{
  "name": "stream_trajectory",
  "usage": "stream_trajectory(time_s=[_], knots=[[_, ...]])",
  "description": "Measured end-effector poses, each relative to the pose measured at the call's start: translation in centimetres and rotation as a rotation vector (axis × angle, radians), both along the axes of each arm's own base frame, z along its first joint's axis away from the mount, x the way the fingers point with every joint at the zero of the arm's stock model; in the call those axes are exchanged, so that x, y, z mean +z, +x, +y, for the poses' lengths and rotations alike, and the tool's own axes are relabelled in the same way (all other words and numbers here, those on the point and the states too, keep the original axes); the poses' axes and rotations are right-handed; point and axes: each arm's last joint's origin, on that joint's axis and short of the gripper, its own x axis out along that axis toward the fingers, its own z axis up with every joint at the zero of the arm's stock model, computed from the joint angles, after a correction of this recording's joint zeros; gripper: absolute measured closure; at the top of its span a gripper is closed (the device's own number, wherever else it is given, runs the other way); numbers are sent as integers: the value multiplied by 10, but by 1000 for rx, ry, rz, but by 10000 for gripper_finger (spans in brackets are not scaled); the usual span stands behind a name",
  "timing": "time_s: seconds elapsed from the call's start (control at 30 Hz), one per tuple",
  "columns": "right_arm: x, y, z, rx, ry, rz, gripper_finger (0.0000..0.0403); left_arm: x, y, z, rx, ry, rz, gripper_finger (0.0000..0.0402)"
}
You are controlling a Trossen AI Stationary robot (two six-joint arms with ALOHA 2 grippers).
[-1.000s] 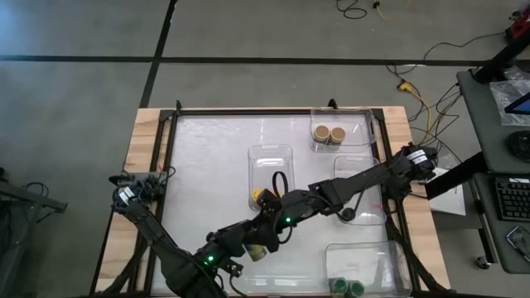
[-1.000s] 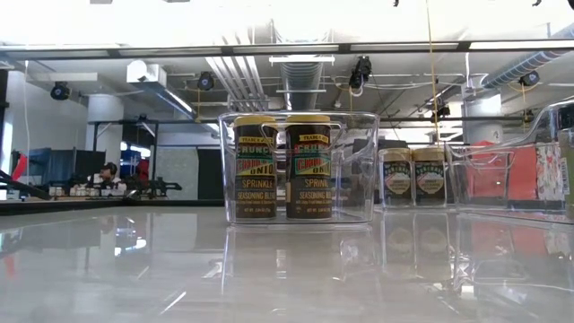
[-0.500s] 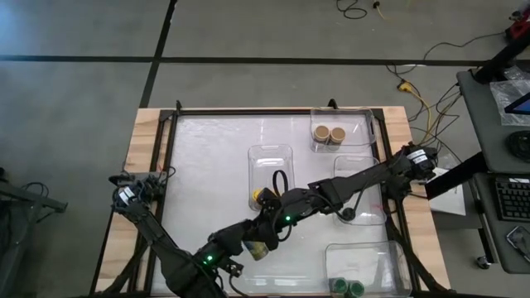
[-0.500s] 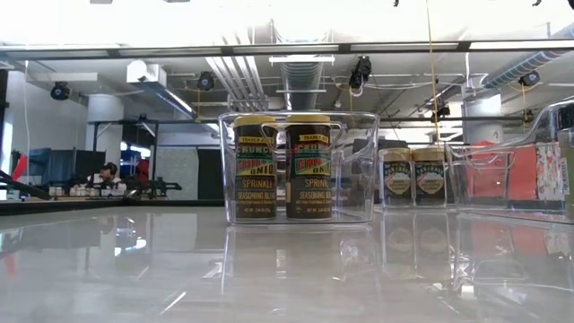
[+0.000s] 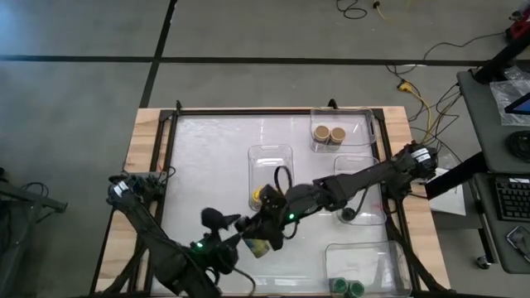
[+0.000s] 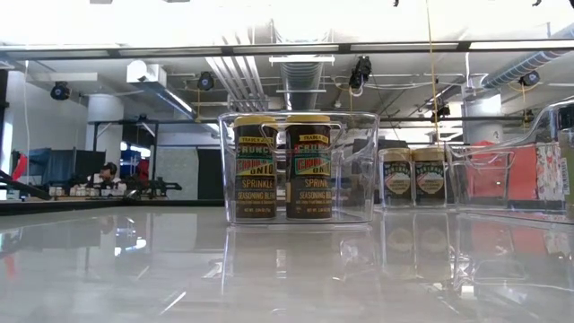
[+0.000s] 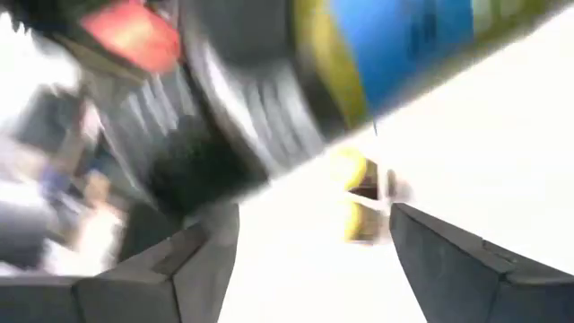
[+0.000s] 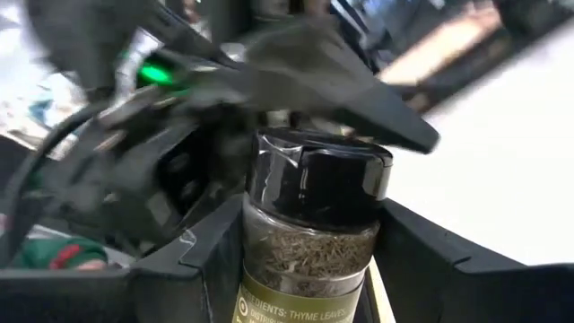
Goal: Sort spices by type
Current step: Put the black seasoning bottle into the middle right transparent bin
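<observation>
The right gripper [image 8: 305, 269] was clamped on a black-lidded thyme jar [image 8: 312, 224], held near the table's front centre. The left gripper [image 7: 305, 256] hung spread and empty just beside it — a collision could knock the jar loose.

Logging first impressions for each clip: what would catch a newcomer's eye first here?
Probably the right gripper, reaching across the table's middle, shut on a black-lidded thyme jar that fills the right wrist view. Next, the two yellow-lidded jars standing side by side in a clear tray, centre of the low view. The left gripper sits close by the right one, near the table's front.
</observation>
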Motion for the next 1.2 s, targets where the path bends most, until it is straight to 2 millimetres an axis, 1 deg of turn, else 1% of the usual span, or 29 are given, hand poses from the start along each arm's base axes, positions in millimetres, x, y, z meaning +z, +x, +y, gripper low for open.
stream_trajectory(time_s=[0.13,0.23,0.37,0.47,0.57,0.7,0.8,0.9,1.0,1.07,1.13,1.2], knots=[[27,-14,-6,-19,-67,-71,201,16,-18,11,131,-249,-189,116],[44,-25,-12,-83,-179,-124,201,19,-23,13,227,-436,-328,103],[64,-35,-17,-184,-314,-239,201,19,-16,8,246,-589,-442,91],[68,-36,-14,-198,-386,-298,201,23,-3,3,223,-677,-513,86],[69,-35,-7,-182,-436,-349,201,28,6,2,219,-720,-580,86],[76,-40,5,-195,-520,-435,201,37,7,4,229,-742,-673,86],[76,-47,17,-230,-621,-443,201,45,7,3,219,-756,-726,86],[76,-51,29,-223,-666,-458,201,54,9,-1,184,-760,-770,86],[76,-56,37,-245,-696,-455,202,62,14,-7,103,-771,-743,86],[76,-60,42,-276,-749,-443,202,65,17,-8,59,-782,-720,86],[79,-68,46,-303,-808,-435,202,65,19,-8,45,-780,-711,86],[86,-79,48,-332,-847,-429,202,64,19,-8,44,-773,-705,86]])
